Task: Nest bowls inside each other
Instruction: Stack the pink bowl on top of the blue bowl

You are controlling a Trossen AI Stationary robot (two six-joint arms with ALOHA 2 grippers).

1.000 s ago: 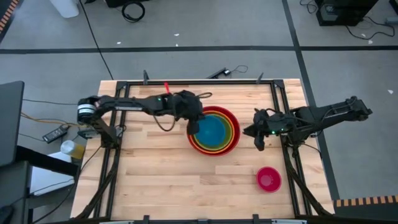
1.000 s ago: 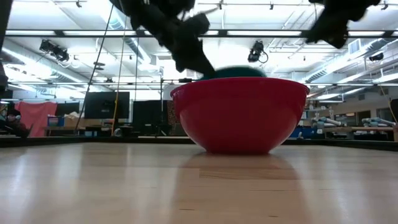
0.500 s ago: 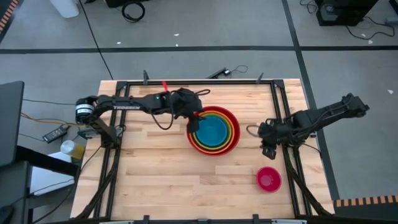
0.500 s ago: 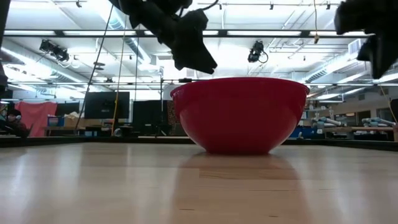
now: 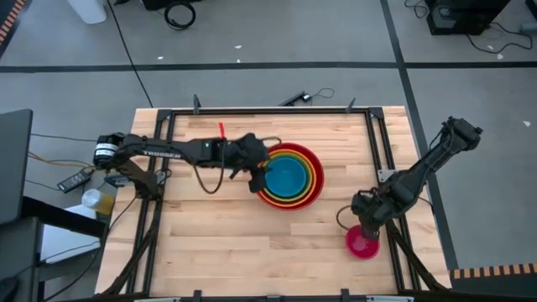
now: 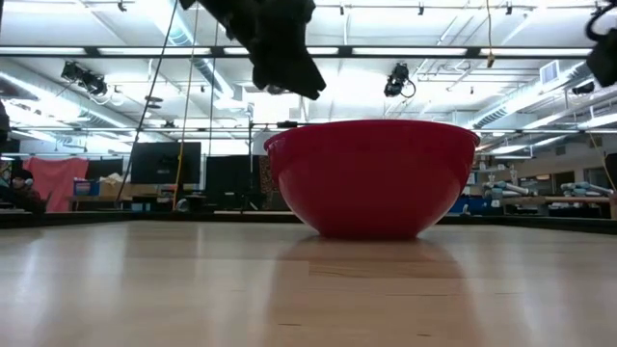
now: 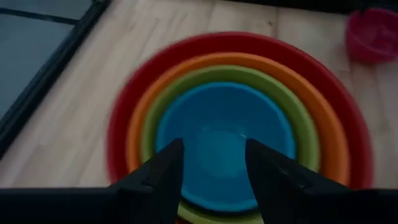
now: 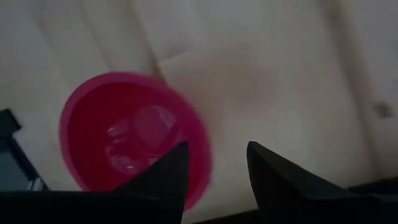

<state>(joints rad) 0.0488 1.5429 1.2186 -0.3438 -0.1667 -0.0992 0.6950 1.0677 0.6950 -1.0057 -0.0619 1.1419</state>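
Observation:
A stack of nested bowls (image 5: 289, 176) sits at the table's middle: red outside, then orange, green, and a blue bowl (image 7: 224, 143) innermost. In the low view only the red bowl (image 6: 371, 178) shows. My left gripper (image 5: 255, 174) hovers open just above the stack's left rim, its fingers (image 7: 166, 180) apart over the blue bowl's near edge. A small pink bowl (image 5: 362, 243) rests on its base near the table's right front. My right gripper (image 5: 366, 220) points down, open, just above that bowl's far rim (image 8: 186, 137).
A black metal frame (image 5: 382, 151) runs along the table's edges, and its right rail passes close to the pink bowl. Bare wooden tabletop (image 5: 226, 243) lies in front of the stack. A cable (image 5: 210, 180) hangs from the left arm.
My left gripper has let go of the blue bowl, which has dropped into the stack and below the red rim. The gripper has moved a little toward the near edge, slightly up. My right gripper has swung toward the near edge, tipped to point down and sunk over the pink bowl.

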